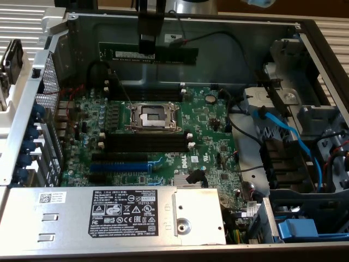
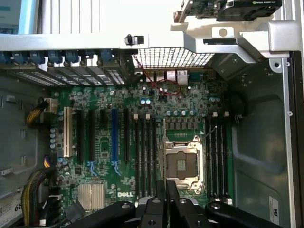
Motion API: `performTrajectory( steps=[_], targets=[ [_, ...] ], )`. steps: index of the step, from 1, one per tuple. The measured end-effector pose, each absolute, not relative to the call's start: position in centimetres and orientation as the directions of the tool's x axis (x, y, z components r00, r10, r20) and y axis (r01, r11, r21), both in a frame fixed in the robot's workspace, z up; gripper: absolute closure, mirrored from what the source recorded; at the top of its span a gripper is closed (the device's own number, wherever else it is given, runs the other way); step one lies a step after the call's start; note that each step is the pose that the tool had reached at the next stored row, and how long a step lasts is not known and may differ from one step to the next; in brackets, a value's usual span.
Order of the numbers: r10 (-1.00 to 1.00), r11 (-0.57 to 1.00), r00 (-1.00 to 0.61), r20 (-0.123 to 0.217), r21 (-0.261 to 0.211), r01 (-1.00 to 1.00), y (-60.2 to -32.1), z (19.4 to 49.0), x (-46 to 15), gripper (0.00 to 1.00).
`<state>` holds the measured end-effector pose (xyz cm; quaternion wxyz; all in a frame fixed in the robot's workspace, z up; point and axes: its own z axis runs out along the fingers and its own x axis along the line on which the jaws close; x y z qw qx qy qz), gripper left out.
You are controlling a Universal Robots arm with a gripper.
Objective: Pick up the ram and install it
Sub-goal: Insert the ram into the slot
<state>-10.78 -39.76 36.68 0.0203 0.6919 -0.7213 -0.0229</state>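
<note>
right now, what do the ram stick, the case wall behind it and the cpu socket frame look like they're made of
Ram: dark green circuit board, likely fibreglass laminate, matte, with black chips and a white label.
Case wall: grey sheet metal, judging by its dull sheen.
CPU socket frame: shiny bare metal, probably steel, as it catches the light.

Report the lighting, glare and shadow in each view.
Exterior view: even light on the motherboard. The case wall behind the ram lies in shade, and the claw is dark against it. Wrist view: the area beyond the case rim is washed out white, while the claw is a black silhouette.
</note>
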Motion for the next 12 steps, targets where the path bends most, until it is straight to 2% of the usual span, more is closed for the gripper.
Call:
performTrajectory(
  steps=[12],
  targets=[
    [-0.999,0.042,-0.042,0.001,0.064,-0.997,-40.73,35.86,-10.56,0.87]
  ],
)
